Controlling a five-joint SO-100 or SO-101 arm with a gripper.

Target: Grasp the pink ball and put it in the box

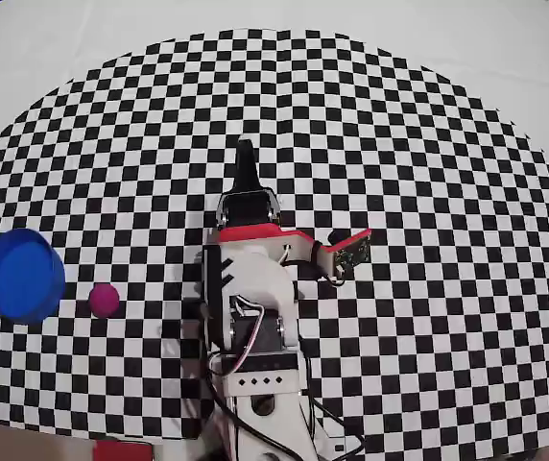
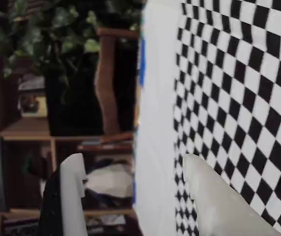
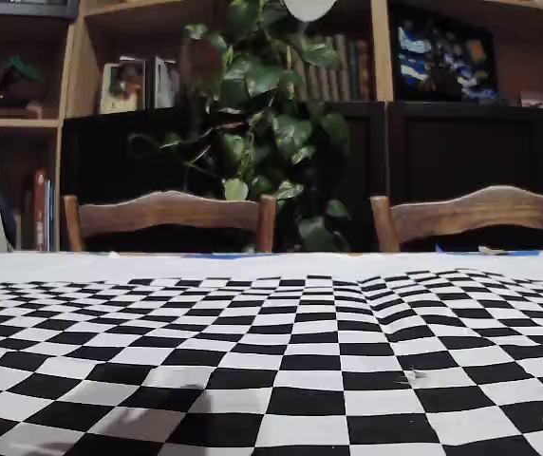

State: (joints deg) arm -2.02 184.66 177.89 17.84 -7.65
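In the overhead view the pink ball (image 1: 104,300) lies on the checkered cloth at the left. The box (image 1: 22,274), a round blue bowl, stands just left of it, a small gap between them. My gripper (image 1: 246,165) points toward the far side of the table from the middle, well right of the ball and raised. The wrist view shows the gripper (image 2: 131,160) open, its two pale fingers (image 2: 74,189) wide apart with nothing between them. Ball and box do not show in the wrist view or the fixed view.
The arm's base (image 1: 255,384) sits at the near edge of the checkered cloth (image 1: 428,173). Beyond the far table edge stand two wooden chairs (image 3: 167,214), a leafy plant (image 3: 271,133) and dark shelves.
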